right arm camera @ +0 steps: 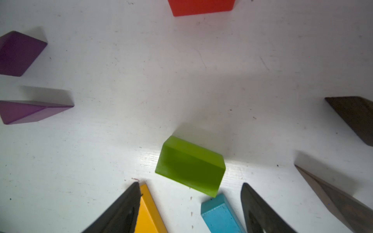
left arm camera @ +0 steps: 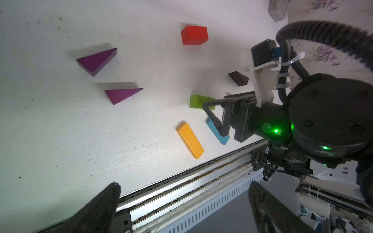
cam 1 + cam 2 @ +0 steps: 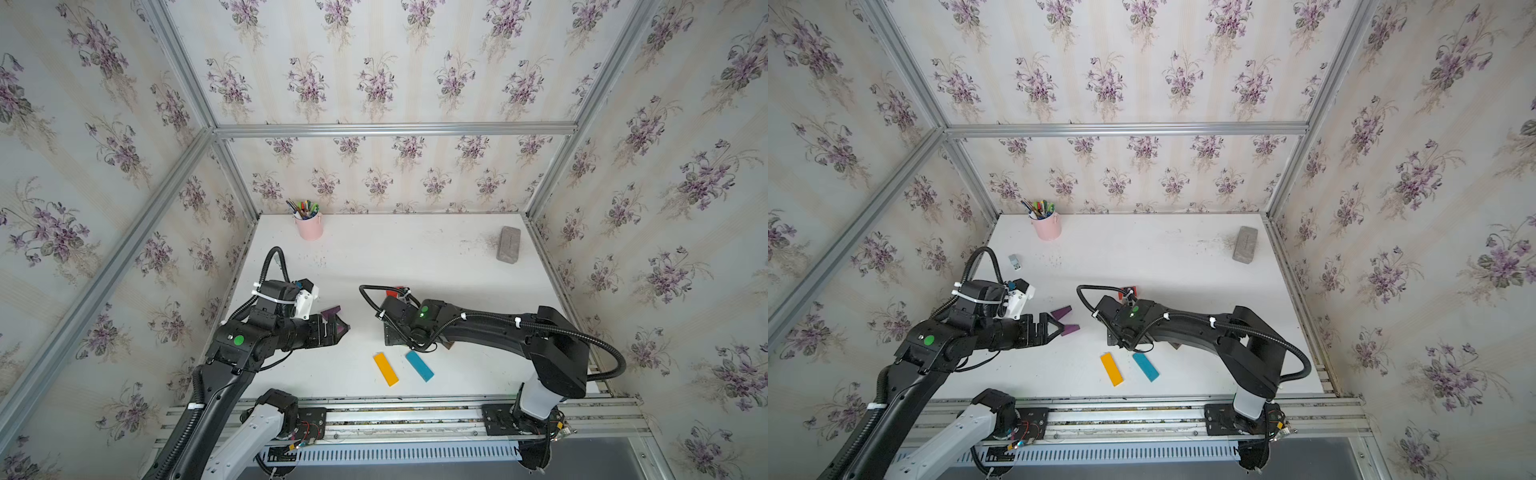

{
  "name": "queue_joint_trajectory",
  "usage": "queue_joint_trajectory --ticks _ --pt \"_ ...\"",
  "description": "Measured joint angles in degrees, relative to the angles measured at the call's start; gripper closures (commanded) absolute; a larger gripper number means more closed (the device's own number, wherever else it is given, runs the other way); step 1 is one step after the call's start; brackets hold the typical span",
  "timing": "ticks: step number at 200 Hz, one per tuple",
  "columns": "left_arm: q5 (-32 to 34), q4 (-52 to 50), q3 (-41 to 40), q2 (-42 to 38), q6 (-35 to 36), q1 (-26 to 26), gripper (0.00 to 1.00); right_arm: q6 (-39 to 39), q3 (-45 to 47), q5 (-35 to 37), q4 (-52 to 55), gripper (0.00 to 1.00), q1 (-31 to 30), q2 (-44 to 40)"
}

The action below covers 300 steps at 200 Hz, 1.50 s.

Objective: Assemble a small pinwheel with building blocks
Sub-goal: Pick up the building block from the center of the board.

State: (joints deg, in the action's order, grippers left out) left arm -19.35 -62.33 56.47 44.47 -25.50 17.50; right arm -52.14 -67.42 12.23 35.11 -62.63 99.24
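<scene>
Green brick point(image 1: 190, 166) is lying flat, askew, just ahead of the right gripper point(image 1: 190, 184), whose jaws are standing apart and empty, seemingly clear of it. Yellow bar point(image 1: 149, 211) and blue bar point(image 1: 218, 215) are lying just beside it, red brick point(image 1: 201, 7) well apart. Left gripper point(image 2: 184, 183) is hanging wide, holding nothing. I am judging that a good grasp is needing jaws squared across its short width, closing gently.
</scene>
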Motion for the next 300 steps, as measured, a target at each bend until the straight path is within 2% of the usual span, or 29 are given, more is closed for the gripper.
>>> queue_joint_trajectory --ticks 62,122,152,253,300 --pt "5.75 -1.07 -0.59 -3.80 -2.69 0.00 0.00 -0.59 -2.05 -1.38 0.50 0.27 0.52 3.85" --pt "5.33 -0.96 -0.35 -2.32 -2.51 0.00 0.00 -1.66 -1.86 -1.49 1.09 0.26 0.55 4.50" --pt "5.14 -0.48 -0.28 -2.19 -2.38 0.00 0.00 -1.66 -1.88 -1.79 1.11 0.31 0.55 5.16" --pt "4.44 0.46 0.11 -1.57 -2.01 0.00 0.00 -1.64 0.46 -1.38 1.07 0.36 0.66 4.70" --pt "4.22 1.01 -0.17 -1.75 -2.03 0.00 0.00 -0.33 -0.44 -0.07 1.16 0.34 0.87 4.63"
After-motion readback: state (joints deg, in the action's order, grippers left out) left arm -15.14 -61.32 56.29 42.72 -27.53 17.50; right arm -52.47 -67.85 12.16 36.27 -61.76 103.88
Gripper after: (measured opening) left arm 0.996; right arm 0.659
